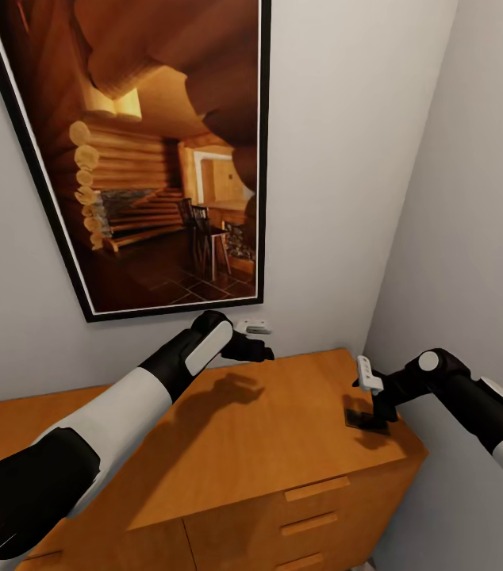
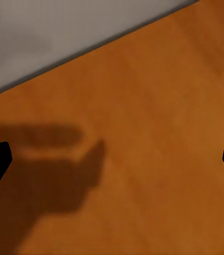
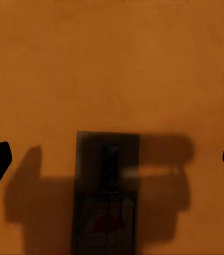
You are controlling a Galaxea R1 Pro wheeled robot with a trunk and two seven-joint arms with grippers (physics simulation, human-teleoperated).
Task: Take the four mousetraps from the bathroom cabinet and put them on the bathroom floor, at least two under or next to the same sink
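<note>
The orange-brown cabinet (image 1: pixel 283 432) stands in a wall corner, its flat top facing me. One mousetrap (image 1: pixel 360 418), a small dark slab, lies near the top's right end. My right gripper (image 1: pixel 379 412) points down right over it, and the right wrist view looks down on the mousetrap (image 3: pixel 106 196) on the cabinet top (image 3: pixel 112 64), between the spread fingertips of the open right gripper (image 3: pixel 112 159). My left gripper (image 1: pixel 255 350) hovers over the back of the top near the wall; it stands open (image 2: pixel 112 159) over bare wood (image 2: pixel 160 133).
A large black-framed picture (image 1: pixel 140 159) of a log interior hangs on the wall above the cabinet. The small white piece at the left gripper is part of the gripper itself. A grey side wall (image 1: pixel 474 238) closes in on the right. Drawer handles (image 1: pixel 316 488) show on the front.
</note>
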